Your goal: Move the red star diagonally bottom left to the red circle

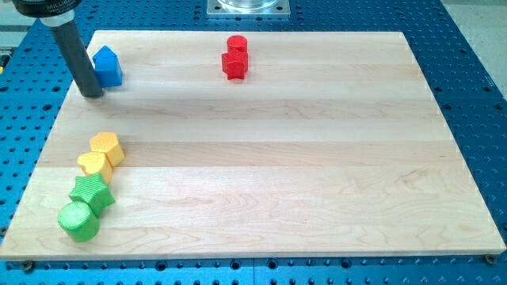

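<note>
Pale wooden board [261, 150], blue perforated table [475, 71], my tip [93, 94] beside blue block [107, 66]

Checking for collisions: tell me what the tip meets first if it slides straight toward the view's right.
Most likely my tip meets the blue house-shaped block first; it sits immediately right and slightly above, so a glancing contact or near miss is possible.

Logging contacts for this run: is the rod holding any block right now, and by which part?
Nothing is held. My tip rests on the board beside the blue block, far from the red star.
</note>
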Action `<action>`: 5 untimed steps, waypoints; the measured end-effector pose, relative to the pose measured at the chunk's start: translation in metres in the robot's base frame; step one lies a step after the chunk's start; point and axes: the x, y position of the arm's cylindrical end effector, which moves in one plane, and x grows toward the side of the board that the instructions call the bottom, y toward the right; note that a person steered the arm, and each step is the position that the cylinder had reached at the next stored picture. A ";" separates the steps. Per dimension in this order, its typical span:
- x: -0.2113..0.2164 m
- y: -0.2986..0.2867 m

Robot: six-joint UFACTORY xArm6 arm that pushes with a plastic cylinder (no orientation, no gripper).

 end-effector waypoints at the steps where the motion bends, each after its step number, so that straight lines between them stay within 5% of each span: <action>1: 0.000 0.006; 3: 0.055 0.150; 4: 0.053 0.242; 5: -0.005 0.317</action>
